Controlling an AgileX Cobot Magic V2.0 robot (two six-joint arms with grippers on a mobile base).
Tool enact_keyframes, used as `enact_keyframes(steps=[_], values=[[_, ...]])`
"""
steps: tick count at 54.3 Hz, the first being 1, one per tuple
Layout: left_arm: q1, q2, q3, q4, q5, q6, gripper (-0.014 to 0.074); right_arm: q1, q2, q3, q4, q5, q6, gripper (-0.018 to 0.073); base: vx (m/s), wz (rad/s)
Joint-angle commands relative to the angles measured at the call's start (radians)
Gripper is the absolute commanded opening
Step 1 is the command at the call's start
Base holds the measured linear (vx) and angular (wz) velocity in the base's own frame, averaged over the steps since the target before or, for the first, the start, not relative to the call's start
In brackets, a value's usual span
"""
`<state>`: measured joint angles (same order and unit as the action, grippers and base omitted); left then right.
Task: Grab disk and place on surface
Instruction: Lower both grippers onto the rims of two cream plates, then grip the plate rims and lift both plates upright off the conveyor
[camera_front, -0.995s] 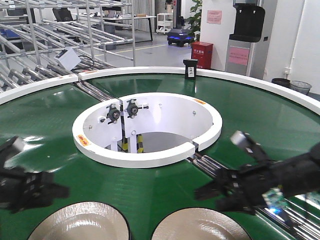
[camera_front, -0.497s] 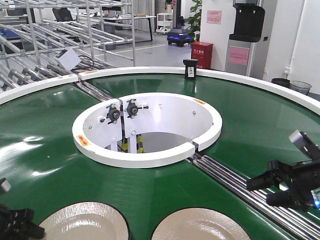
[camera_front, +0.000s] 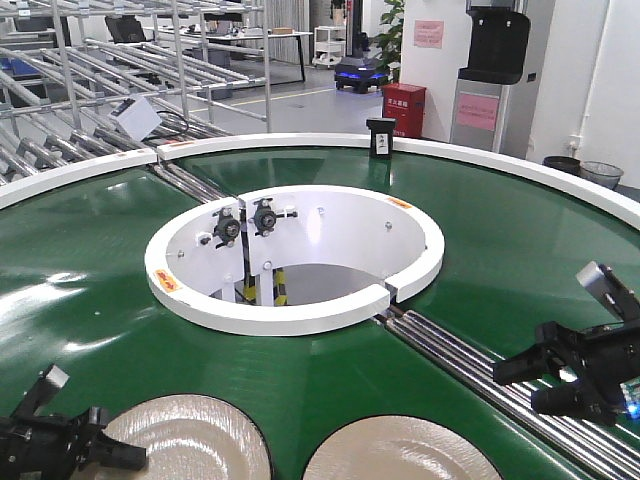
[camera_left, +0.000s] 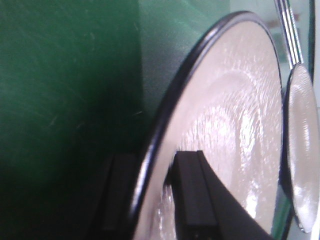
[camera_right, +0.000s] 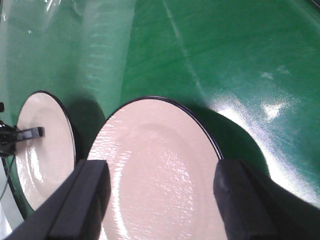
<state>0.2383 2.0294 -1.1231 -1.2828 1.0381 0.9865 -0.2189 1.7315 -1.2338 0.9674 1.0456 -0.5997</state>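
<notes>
Two pale disks with dark rims lie on the green conveyor belt (camera_front: 100, 260) near its front edge. My left gripper (camera_front: 120, 455) is at the left disk (camera_front: 190, 440). In the left wrist view, one of its fingers (camera_left: 192, 190) lies on top of this disk (camera_left: 230, 115) and the other sits under its rim, so my left gripper (camera_left: 155, 195) is shut on that edge. My right gripper (camera_front: 530, 385) hovers right of the second disk (camera_front: 400, 455). In the right wrist view it (camera_right: 160, 200) stands open, wide above that disk (camera_right: 155, 170). The surface is in view.
A white ring wall (camera_front: 300, 310) surrounds the conveyor's central hole. Steel rollers (camera_front: 470, 360) cross the belt under my right arm. A small black device (camera_front: 380, 137) stands on the far white rim. Metal racks fill the back left.
My left gripper has come in from the lower left onto the left disk's rim, and that disk has shifted slightly right and up. The right arm swung right earlier, then stayed still.
</notes>
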Motion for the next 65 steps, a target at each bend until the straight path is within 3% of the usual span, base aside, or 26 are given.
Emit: enact_keyframes(steps=[1, 9, 13, 20, 30, 40, 45, 47, 51, 65], values=[[0.006, -0.089, -0.023, -0.109, 0.097, 0.015, -0.0008, -0.005, -0.044, -0.031, 0.001, 0.005, -0.010, 0.0478, 0.00, 0.00], [0.041, -0.191, -0.023, -0.204, 0.116, 0.012, -0.0007, -0.005, -0.035, -0.031, -0.125, -0.039, 0.052, 0.0466, 0.00, 0.00], [0.061, -0.249, -0.023, -0.254, 0.117, -0.012, -0.0007, -0.004, -0.016, -0.031, -0.143, -0.046, 0.065, 0.0466, 0.00, 0.00], [0.097, -0.322, -0.023, -0.322, 0.115, -0.049, -0.0007, 0.013, 0.040, -0.031, -0.142, -0.046, 0.065, 0.0466, 0.00, 0.00], [0.110, -0.359, -0.023, -0.348, 0.116, -0.068, -0.0007, 0.083, 0.135, -0.031, -0.142, -0.064, 0.034, 0.0466, 0.00, 0.00], [0.110, -0.360, -0.023, -0.380, 0.115, -0.091, -0.0006, 0.192, 0.220, -0.031, -0.039, -0.058, -0.037, 0.0462, 0.00, 0.00], [0.110, -0.360, -0.023, -0.399, 0.115, -0.091, -0.0004, 0.233, 0.240, -0.031, 0.019, -0.063, -0.057, 0.0369, 0.00, 0.00], [0.110, -0.360, -0.023, -0.401, 0.115, -0.092, -0.0004, 0.240, 0.242, -0.031, 0.038, -0.069, -0.060, 0.0272, 0.00, 0.00], [0.110, -0.360, -0.023, -0.398, 0.115, -0.115, -0.0004, 0.237, 0.236, -0.035, 0.071, -0.074, -0.070, -0.0004, 0.00, 0.00], [0.110, -0.363, -0.023, -0.399, 0.137, -0.150, -0.0004, 0.134, 0.088, -0.036, 0.113, -0.018, -0.040, -0.0009, 0.00, 0.00]])
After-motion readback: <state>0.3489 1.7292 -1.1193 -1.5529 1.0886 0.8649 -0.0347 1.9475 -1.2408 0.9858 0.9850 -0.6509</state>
